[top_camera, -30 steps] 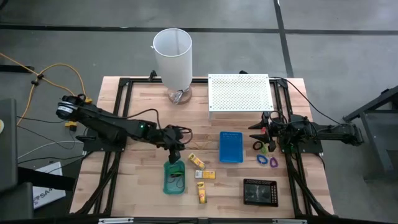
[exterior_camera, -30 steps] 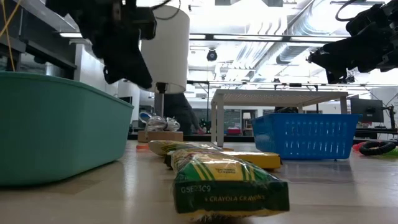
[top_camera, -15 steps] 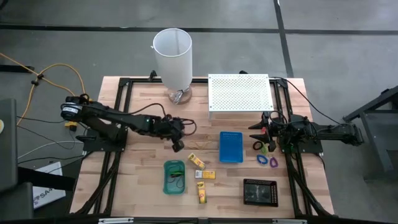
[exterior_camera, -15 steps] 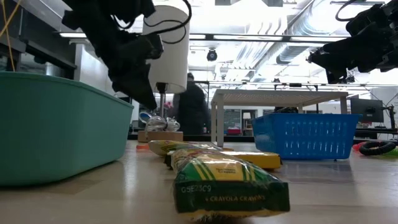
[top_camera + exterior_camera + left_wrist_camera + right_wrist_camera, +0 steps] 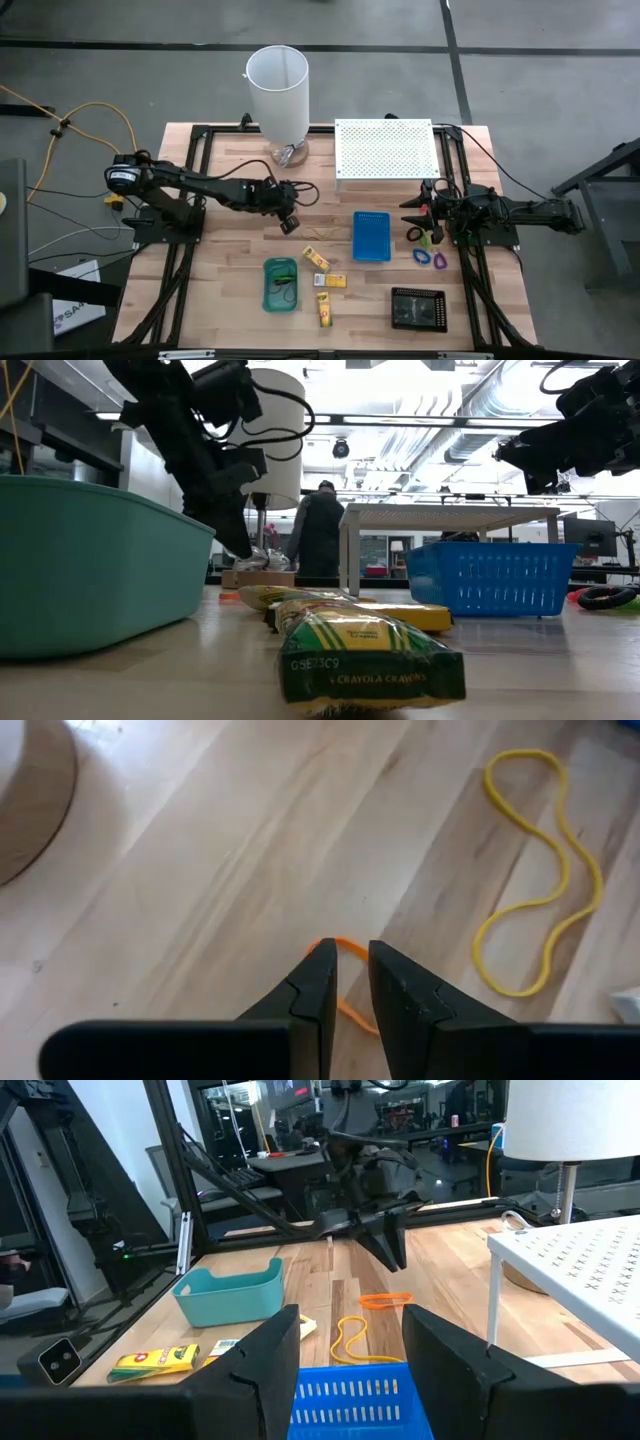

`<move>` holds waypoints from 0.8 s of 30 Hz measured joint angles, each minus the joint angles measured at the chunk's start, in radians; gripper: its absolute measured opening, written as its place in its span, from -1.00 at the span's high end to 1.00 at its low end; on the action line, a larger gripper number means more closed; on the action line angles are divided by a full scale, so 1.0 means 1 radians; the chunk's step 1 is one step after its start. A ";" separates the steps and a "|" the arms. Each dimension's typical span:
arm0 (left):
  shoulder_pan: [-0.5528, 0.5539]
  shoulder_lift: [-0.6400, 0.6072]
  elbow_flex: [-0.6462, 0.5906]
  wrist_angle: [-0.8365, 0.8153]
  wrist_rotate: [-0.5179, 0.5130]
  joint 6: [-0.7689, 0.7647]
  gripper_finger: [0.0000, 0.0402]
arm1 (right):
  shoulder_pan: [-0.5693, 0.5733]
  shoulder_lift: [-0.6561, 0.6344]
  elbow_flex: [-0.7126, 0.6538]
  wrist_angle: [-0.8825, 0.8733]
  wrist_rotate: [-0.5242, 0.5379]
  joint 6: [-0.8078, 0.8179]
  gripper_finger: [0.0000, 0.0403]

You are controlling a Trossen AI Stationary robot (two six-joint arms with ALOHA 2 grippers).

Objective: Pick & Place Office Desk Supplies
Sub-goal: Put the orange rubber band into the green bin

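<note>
The left claw [image 5: 290, 224] has swung from the green tray [image 5: 281, 284] toward twelve o'clock, fingers narrowly apart above an orange rubber band [image 5: 345, 982], apparently the next pick; the right claw [image 5: 345, 1342] waits open.

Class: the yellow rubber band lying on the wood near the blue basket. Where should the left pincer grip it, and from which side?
Probably from straight above, pinching one strand of the yellow rubber band where its loop bulges widest. It lies flat and thin on the table, so no side approach offers purchase. The left pincer hangs over an orange band instead.
</note>
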 joint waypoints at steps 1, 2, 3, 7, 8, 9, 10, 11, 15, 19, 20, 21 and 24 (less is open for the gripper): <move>0.002 0.000 0.000 0.000 0.000 0.007 0.71 | 0.000 0.000 0.000 0.000 0.000 0.000 0.18; 0.001 0.000 0.000 0.000 0.000 0.017 0.71 | 0.000 0.000 0.000 0.000 0.000 0.000 0.18; 0.001 0.000 0.000 -0.002 0.001 0.025 0.71 | 0.000 0.000 0.000 0.000 0.000 0.000 0.18; -0.004 0.000 0.000 -0.007 0.001 0.099 0.71 | 0.000 0.000 0.000 0.000 0.000 0.000 0.18; -0.006 0.000 0.000 -0.007 0.001 0.131 0.71 | 0.000 0.000 0.000 0.000 0.000 0.000 0.18; -0.009 0.000 0.000 -0.007 0.001 0.165 0.71 | 0.000 0.000 0.000 0.000 0.000 0.000 0.18; -0.011 0.000 0.000 -0.007 0.001 0.196 0.71 | 0.000 0.000 0.000 0.000 0.000 0.000 0.18; -0.014 0.000 0.000 -0.008 0.001 0.223 0.71 | 0.000 0.000 0.000 0.000 0.000 0.000 0.18; -0.024 0.017 0.000 -0.013 0.003 0.321 0.71 | 0.000 0.000 0.000 0.000 0.000 0.000 0.18; -0.023 0.055 0.000 -0.009 0.004 0.376 0.71 | 0.000 0.000 0.000 0.001 0.000 0.000 0.18; -0.019 0.064 -0.001 -0.008 0.003 0.380 0.71 | 0.000 0.000 0.000 0.000 0.000 0.000 0.18; -0.015 0.071 0.000 -0.002 0.004 0.381 0.71 | 0.000 0.000 0.000 0.000 0.000 0.000 0.18; 0.006 0.084 -0.001 -0.004 0.004 0.372 0.71 | 0.000 0.004 0.000 0.002 0.000 0.000 0.18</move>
